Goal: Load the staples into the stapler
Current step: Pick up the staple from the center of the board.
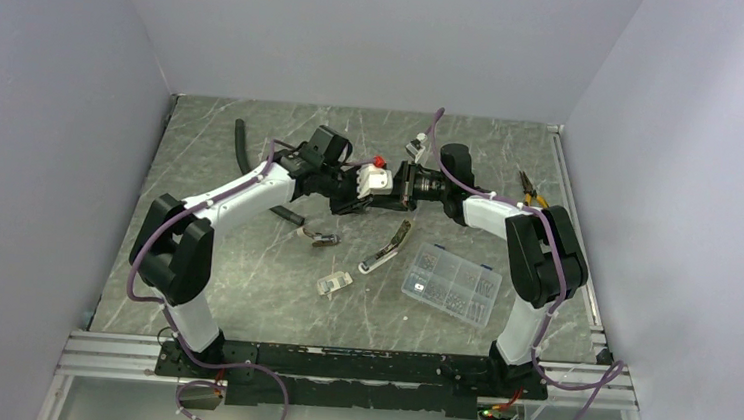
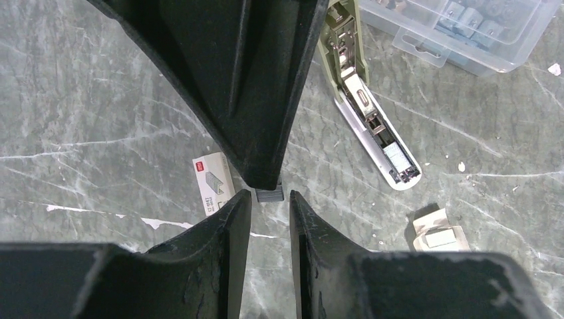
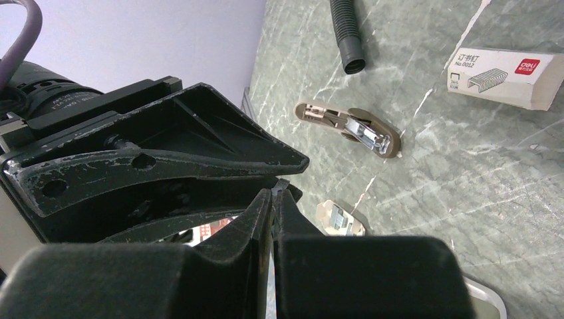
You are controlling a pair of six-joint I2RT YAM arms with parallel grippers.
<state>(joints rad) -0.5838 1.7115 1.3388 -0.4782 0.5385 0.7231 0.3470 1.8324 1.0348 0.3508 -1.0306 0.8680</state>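
The stapler (image 2: 372,126) lies open on the table, its olive-grey arm swung back from the silver-white base; it also shows in the top view (image 1: 388,246). My right gripper (image 3: 276,191) is shut on a short grey strip of staples (image 2: 269,195) that sticks out at its tips. My left gripper (image 2: 271,199) faces it tip to tip, its jaws narrowly open with the end of the strip between them. Both grippers meet in the air above the table's middle, behind the stapler.
A white staple box (image 2: 213,183) lies under the grippers. An opened small box (image 2: 439,232) sits near the stapler. A clear compartment box (image 1: 453,282) is front right. A small tan-and-metal piece (image 3: 349,127), a black hose (image 3: 346,33) and pliers (image 1: 530,190) lie around.
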